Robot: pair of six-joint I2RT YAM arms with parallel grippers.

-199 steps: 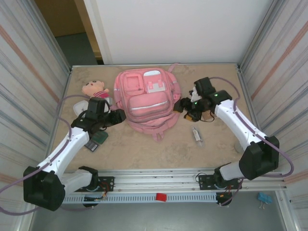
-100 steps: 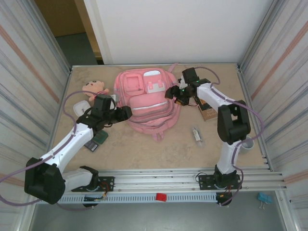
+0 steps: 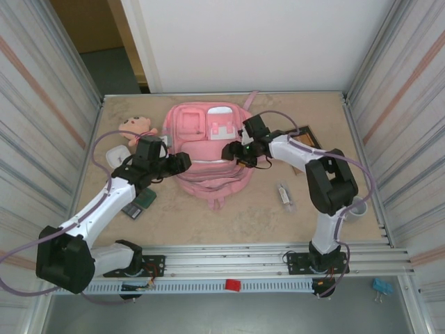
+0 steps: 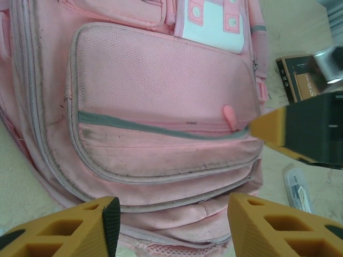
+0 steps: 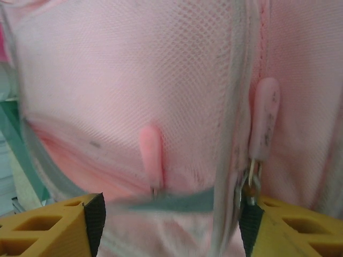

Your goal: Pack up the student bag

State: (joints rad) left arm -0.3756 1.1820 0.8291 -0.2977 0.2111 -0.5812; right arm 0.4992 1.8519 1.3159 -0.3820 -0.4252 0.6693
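The student bag [image 4: 161, 91] is showing pink mesh with grey trim, its upper patch [image 4: 214, 21] white with pink squares. At the bottom edge, the left gripper [image 4: 172, 209] is showing orange-yellow fingers.

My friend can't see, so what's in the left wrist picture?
A pink backpack lies front up, with a small pink zipper tab on its pocket. One yellow fingertip of the right gripper sits beside the tab, and the left gripper is open.

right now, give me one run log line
student bag: lying flat | left gripper: open, at bag | right gripper: open, at zipper pull
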